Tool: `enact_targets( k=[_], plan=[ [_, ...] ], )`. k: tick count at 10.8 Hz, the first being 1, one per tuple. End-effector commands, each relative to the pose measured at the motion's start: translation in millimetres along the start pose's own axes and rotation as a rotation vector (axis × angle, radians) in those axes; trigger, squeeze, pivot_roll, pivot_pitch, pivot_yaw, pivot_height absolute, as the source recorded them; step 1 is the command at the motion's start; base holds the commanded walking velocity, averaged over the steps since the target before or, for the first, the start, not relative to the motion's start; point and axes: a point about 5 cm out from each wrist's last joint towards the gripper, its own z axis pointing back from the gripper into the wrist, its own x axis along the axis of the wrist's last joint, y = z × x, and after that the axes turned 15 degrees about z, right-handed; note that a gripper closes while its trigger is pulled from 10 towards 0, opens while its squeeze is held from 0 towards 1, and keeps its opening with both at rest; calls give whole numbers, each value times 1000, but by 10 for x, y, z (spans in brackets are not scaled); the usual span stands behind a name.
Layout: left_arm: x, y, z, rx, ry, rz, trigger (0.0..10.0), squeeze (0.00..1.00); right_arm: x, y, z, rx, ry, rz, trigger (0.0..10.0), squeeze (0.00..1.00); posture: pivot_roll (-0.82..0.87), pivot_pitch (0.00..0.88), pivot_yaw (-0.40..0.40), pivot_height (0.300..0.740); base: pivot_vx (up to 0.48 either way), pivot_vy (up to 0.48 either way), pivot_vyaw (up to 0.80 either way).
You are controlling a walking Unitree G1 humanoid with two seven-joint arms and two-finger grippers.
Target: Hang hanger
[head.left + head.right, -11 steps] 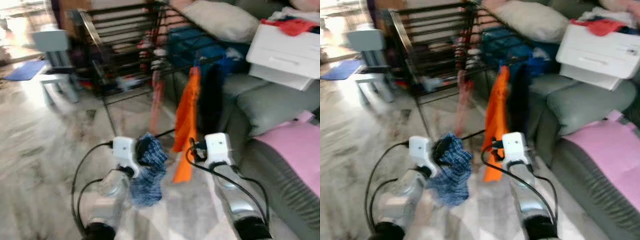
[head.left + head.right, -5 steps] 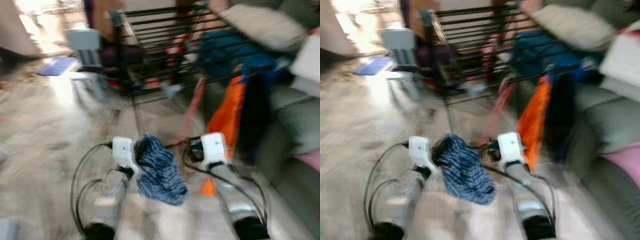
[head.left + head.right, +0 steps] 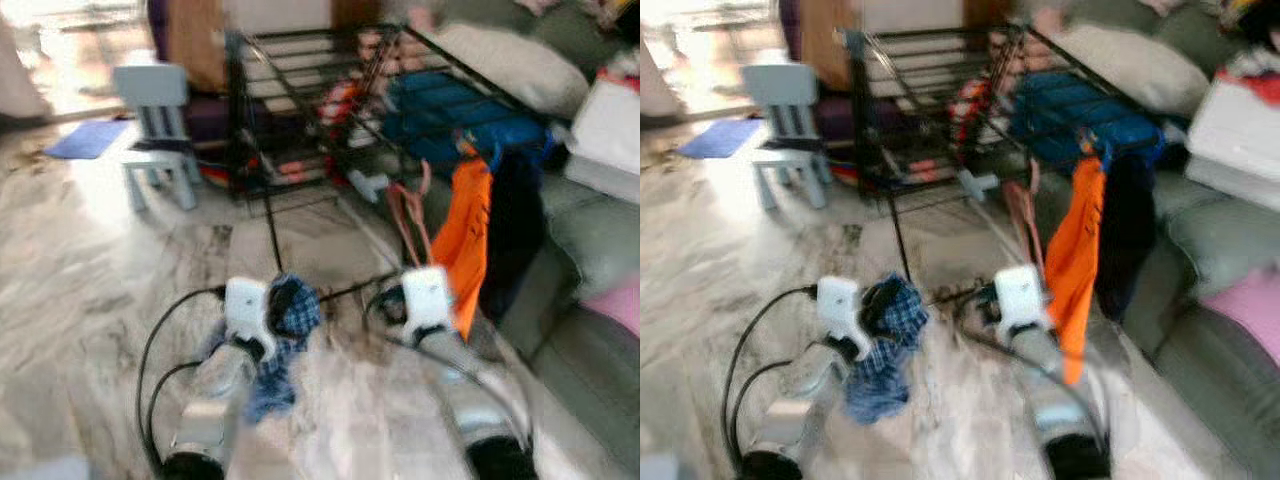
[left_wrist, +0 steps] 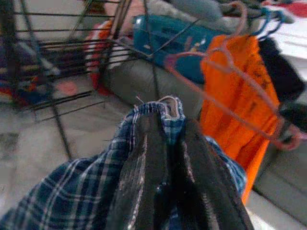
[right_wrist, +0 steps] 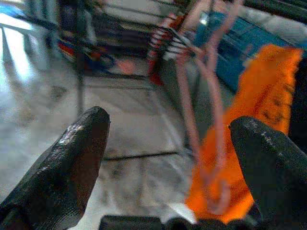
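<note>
A black folding drying rack [image 3: 300, 60] stands ahead, with a blue bag behind it and an orange shirt [image 3: 470, 230] hanging at its near right corner. A pink hanger [image 3: 408, 205] hangs just left of that shirt. My left gripper [image 4: 170, 124] is shut on a blue plaid cloth [image 3: 285, 330], which droops below it. My right gripper [image 5: 170, 120] is open, its fingers spread wide on either side of the pink hanger [image 5: 213, 120]. I cannot tell whether they touch it. Both arms reach forward, low in the eye views, which are blurred.
A grey sofa [image 3: 600, 250] runs along the right, with a pillow [image 3: 510, 60] and a white box [image 3: 615, 125] on it. A small pale blue chair [image 3: 155, 110] and a blue mat [image 3: 85, 140] sit at the far left on the marble floor.
The whole picture has shifted as the camera moved; the rack now sits further right. The plaid cloth swung out to the right and hangs straight again. Both grippers keep their state.
</note>
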Motion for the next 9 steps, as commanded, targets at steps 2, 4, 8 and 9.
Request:
enact_targets(
  k=[2, 4, 8, 9],
  plan=[
    [-8, -7, 26, -3, 0, 1, 10000, 0, 79, -29, -47, -26, -16, 0, 10000, 0, -75, 50, -8, 740, 480, 0, 0],
    [-1, 2, 17, 13, -12, 18, 10000, 0, 74, -10, -49, -30, -10, 0, 10000, 0, -74, 40, -2, 740, 0, 0, 0],
    [-18, -13, -1, -2, -4, 56, 10000, 0, 45, 35, -30, -27, -2, 6, 10000, 0, -72, 7, 0, 740, 0, 0, -600],
    [-11, -6, -8, -6, -5, 59, 10000, 0, 62, 45, -31, -24, -16, 18, 10000, 0, -69, 8, 0, 740, 0, -420, 0]
  ],
)
